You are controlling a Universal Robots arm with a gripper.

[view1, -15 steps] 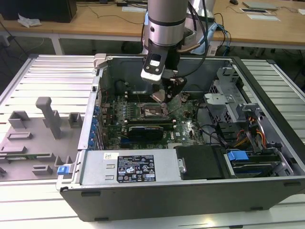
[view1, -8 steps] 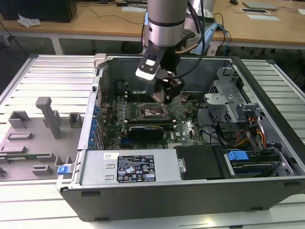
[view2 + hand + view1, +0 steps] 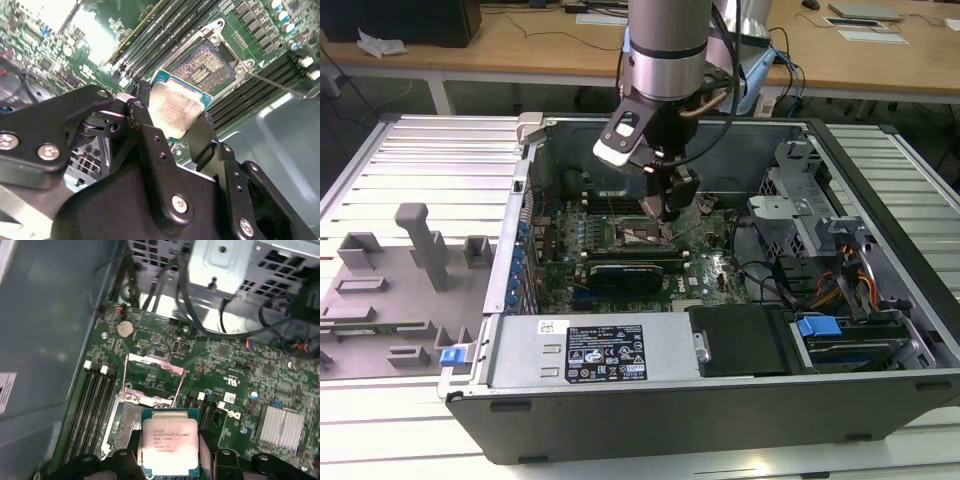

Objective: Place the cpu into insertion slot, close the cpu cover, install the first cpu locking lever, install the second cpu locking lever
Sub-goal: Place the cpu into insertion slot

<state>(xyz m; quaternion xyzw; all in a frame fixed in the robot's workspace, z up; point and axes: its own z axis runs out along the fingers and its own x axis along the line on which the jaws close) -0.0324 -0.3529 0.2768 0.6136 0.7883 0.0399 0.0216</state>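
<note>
- Hand clamped on cpu by two opposite edges, hovering just above open slot.
- Cpu looks light, stiff, thin, likely fragile underneath; edges suit gripping.

Silver-grey cylindrical arm segment noted; black cables are routed alongside. Black jointed metal gripper is fastened with silver round-head screws; white wrist housing attached.

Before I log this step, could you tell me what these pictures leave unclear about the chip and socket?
Exterior view: the gripper blocks at most an edge of the socket.
First wrist view: the chip covers part of the socket.
Second wrist view: the fingers hide the chip's side edges; its height above the socket is unclear.
</note>
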